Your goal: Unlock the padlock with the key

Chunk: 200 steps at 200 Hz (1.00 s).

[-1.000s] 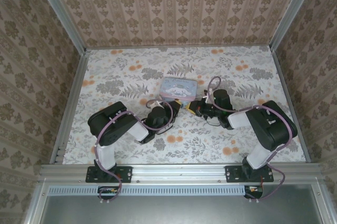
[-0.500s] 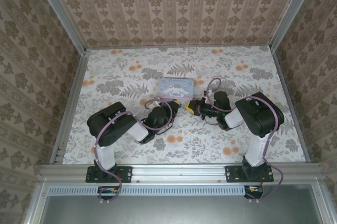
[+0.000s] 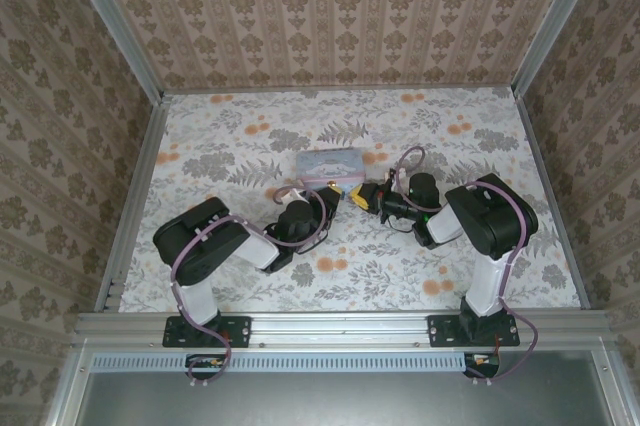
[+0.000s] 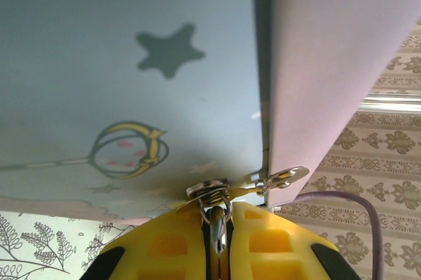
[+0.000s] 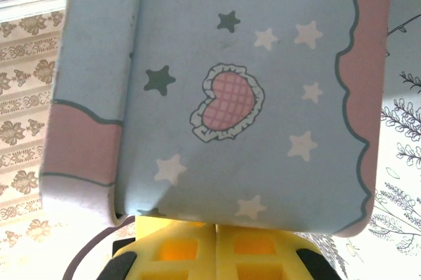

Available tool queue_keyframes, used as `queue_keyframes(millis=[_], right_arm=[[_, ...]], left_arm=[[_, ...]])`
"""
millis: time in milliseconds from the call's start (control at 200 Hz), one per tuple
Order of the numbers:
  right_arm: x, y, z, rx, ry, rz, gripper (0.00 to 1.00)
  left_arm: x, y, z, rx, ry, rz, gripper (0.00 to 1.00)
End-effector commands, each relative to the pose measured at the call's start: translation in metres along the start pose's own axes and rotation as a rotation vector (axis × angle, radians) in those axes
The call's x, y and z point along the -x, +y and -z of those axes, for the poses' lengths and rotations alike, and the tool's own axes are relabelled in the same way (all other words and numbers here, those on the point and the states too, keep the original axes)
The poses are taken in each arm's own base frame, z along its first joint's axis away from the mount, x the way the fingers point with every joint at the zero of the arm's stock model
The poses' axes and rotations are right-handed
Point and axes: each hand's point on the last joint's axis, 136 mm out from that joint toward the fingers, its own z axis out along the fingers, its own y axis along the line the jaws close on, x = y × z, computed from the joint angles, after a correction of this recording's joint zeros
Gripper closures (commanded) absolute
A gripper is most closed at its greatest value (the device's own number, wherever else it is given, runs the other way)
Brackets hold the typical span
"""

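Note:
The padlock (image 4: 218, 229) is a dark sliver with a thin silvery shackle ring, hooked to the metal stud on the pastel tin (image 4: 131, 63). My left gripper (image 4: 219, 213) is shut on it, just below the tin's blue face. From above, the tin (image 3: 328, 163) stands tilted between both arms, with the left gripper (image 3: 328, 192) at its near edge. My right gripper (image 3: 360, 196) sits at its near right corner. Its yellow fingers (image 5: 250, 247) are pressed together, the tips tucked under the tin's starred side (image 5: 250, 96). The key is hidden.
A silvery hasp tab (image 4: 284, 177) sticks out at the tin's corner seam. The floral table (image 3: 240, 136) is bounded by metal rails and papered walls on three sides. A purple cable (image 4: 355, 204) runs close to the left gripper.
The tin has tipped up and shifted slightly back-left. The right arm's elbow has swung left, with its gripper still close to the tin. The left arm's elbow has drifted left.

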Motion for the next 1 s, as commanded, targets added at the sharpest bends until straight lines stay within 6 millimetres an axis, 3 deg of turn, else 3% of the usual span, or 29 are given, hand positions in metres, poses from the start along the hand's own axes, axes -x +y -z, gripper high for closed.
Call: queue_keyframes(millis=[0,125,260,485,640,755,925,995], right_arm=[[-0.005,0.041,-0.025,0.102,0.003,0.076,1.00],[-0.027,0.054,-0.038,0.096,0.064,0.146,1.00],[-0.044,0.064,-0.037,0.093,0.117,0.248,1.00],[-0.055,0.053,-0.030,0.064,0.159,0.369,1.00],[-0.033,0.041,-0.026,0.122,0.065,0.289,1.00],[-0.029,0.029,-0.031,0.092,0.038,0.178,1.00],[-0.041,0.049,-0.034,0.130,0.050,0.098,1.00],[-0.053,0.063,-0.038,0.151,0.102,0.147,1.00]], left_arm=[[-0.099,-0.048,0.013,-0.170,0.393,0.009,1.00],[-0.101,-0.039,0.007,-0.150,0.396,0.003,1.00],[-0.101,-0.029,0.003,-0.129,0.386,-0.003,1.00],[-0.101,-0.025,-0.001,-0.122,0.382,-0.011,1.00],[-0.100,-0.036,0.004,-0.156,0.375,-0.028,1.00],[-0.098,-0.050,0.008,-0.192,0.362,-0.050,1.00],[-0.098,-0.055,0.007,-0.204,0.358,-0.055,1.00],[-0.099,-0.052,0.005,-0.197,0.361,-0.049,1.00]])
